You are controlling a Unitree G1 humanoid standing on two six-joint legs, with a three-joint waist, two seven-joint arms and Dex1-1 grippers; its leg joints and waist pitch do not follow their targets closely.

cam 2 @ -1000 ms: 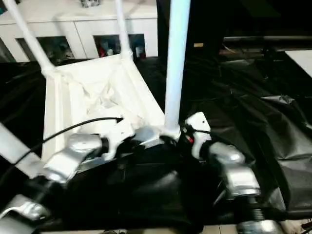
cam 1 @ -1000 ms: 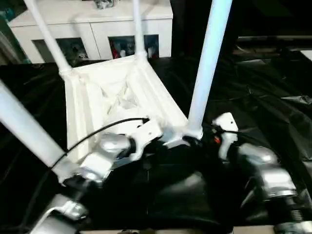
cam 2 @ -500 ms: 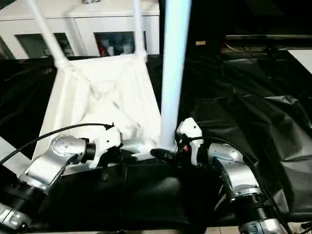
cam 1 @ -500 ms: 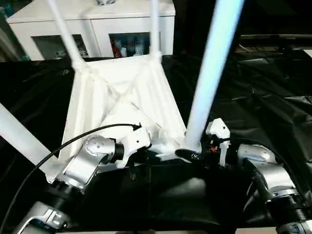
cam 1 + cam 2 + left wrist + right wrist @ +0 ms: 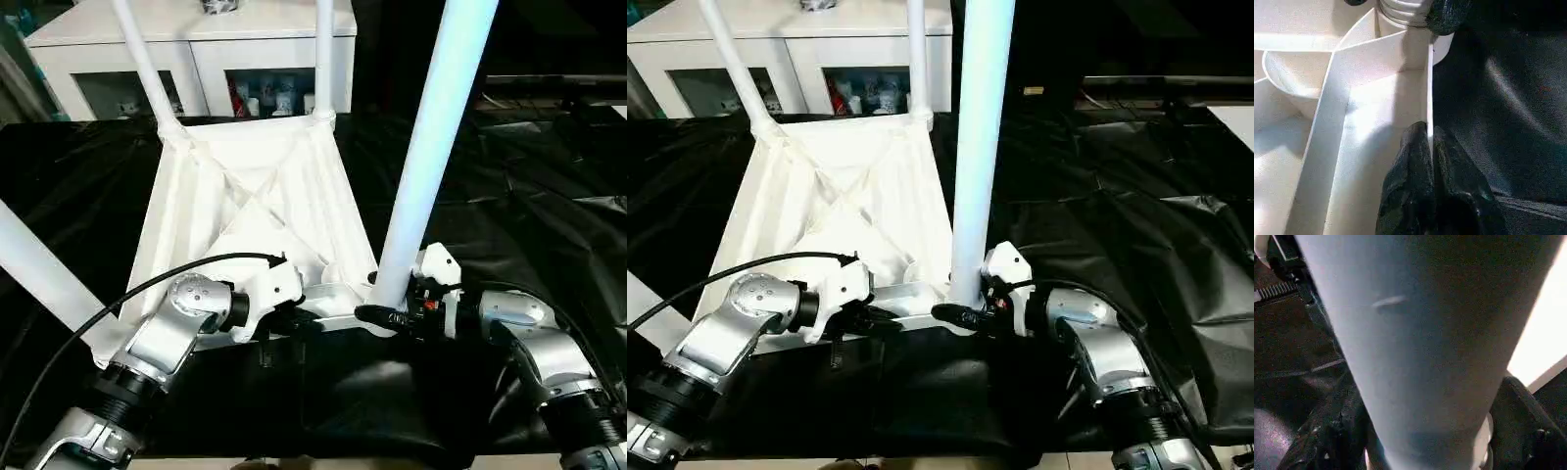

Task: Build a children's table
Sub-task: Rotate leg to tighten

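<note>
Lying upside down on black plastic sheeting (image 5: 549, 196): one white plastic ribbed tabletop (image 5: 250, 211), four white tapered tubular legs (image 5: 431, 147) standing up. Pinching its near rim, clenched: left gripper (image 5: 1429, 147). Straddling the near right leg's base, fingers apart on either side: right gripper (image 5: 384, 315).

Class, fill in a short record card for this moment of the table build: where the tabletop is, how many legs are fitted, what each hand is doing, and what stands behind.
Tabletop: children's table lies upside down on black sheeting, ribbed underside up.
Legs: four legs stand up from the corner sockets; the near right leg is closest to the camera.
Left hand: shut on the tabletop's near rim.
Right hand: fingers either side of the near right leg's base.
Background: white cabinet with glass-fronted compartments.
</note>
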